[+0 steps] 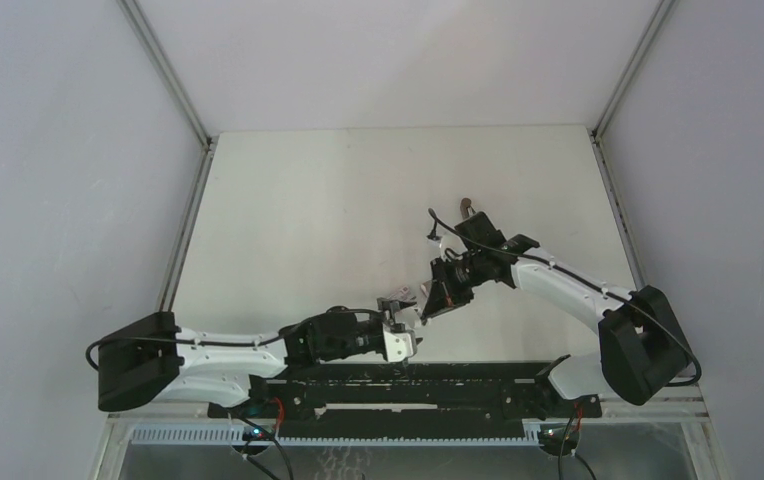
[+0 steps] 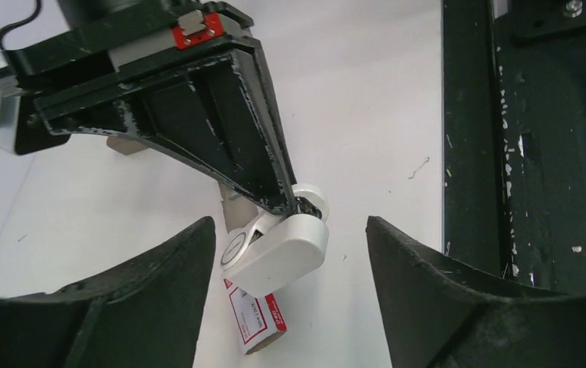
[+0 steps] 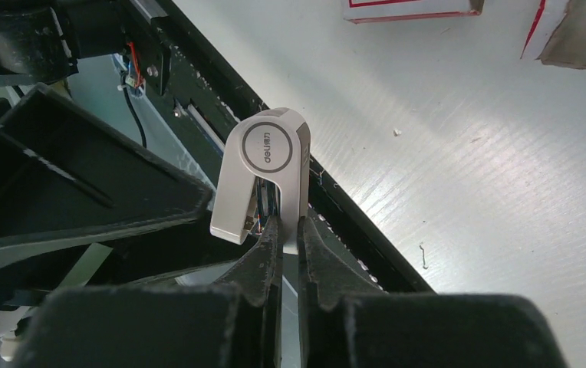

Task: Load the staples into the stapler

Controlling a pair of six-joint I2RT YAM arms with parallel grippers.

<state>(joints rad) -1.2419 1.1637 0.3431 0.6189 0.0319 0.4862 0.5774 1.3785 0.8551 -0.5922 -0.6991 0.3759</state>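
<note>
The stapler (image 3: pixel 271 172) is a small white plastic piece with a round grey logo and dark metal inside. My right gripper (image 3: pixel 288 226) is shut on its lower part and holds it above the table. In the left wrist view the stapler (image 2: pixel 278 249) hangs from the right gripper's black fingers (image 2: pixel 274 184). It sits between the wide-apart fingers of my open left gripper (image 2: pixel 290 230), touching neither. From above, the two grippers, left (image 1: pixel 408 340) and right (image 1: pixel 441 292), meet near the front middle of the table. The staples are out of view.
A red-and-white box sleeve (image 2: pixel 255 318) lies on the white table under the stapler, also seen as the box sleeve (image 3: pixel 413 8). A torn cardboard piece (image 3: pixel 581 38) lies beside it. The black base rail (image 2: pixel 520 153) runs along the near edge. A small brown object (image 1: pixel 468 207) lies behind the right arm.
</note>
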